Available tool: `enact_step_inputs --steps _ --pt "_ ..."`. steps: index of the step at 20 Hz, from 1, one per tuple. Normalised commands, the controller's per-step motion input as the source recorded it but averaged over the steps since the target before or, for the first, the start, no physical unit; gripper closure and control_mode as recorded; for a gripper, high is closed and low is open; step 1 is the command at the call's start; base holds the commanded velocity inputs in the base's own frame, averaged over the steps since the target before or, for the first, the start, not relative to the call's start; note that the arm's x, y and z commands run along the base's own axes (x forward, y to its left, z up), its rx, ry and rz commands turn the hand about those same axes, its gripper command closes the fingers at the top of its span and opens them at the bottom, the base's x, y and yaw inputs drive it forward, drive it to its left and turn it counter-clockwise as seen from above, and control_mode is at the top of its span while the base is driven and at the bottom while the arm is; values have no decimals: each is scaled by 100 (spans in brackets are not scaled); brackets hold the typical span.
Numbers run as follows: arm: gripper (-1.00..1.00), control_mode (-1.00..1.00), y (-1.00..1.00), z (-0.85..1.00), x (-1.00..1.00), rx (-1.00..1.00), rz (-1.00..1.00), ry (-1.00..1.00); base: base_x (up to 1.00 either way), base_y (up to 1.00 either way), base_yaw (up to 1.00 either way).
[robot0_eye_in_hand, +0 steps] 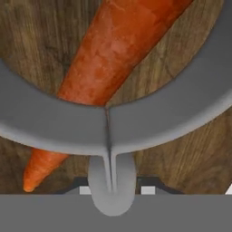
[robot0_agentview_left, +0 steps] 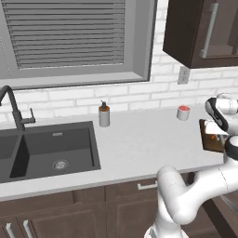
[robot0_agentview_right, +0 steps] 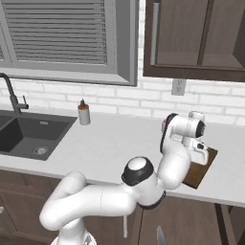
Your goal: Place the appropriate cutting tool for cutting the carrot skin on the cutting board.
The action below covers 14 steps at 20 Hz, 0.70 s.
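Kitchen surface (robot0_agentview_left: 135,139) is carrying the cutting board (robot0_eye_in_hand: 195,149), where the jaws, gripping a grey peeler (robot0_eye_in_hand: 111,122), should be lowering gently beside the carrot (robot0_eye_in_hand: 113,54).

Sink (robot0_agentview_left: 56,148): dark, set in counter (robot0_agentview_left: 135,139).
Soap dispenser (robot0_agentview_left: 104,114): upright to the right of sink.
Red-topped cup (robot0_agentview_left: 183,112): near wall.
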Motion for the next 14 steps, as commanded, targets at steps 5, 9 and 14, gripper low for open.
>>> enact_step_inputs --steps 5,9,14 --pt "-100 -100 1 16 -43 0 3 0 0 0 0" --pt "-100 -100 22 67 -60 -2 7 -3 0 0 0" --pt "-100 -100 63 46 -54 -2 14 -2 0 0 0"
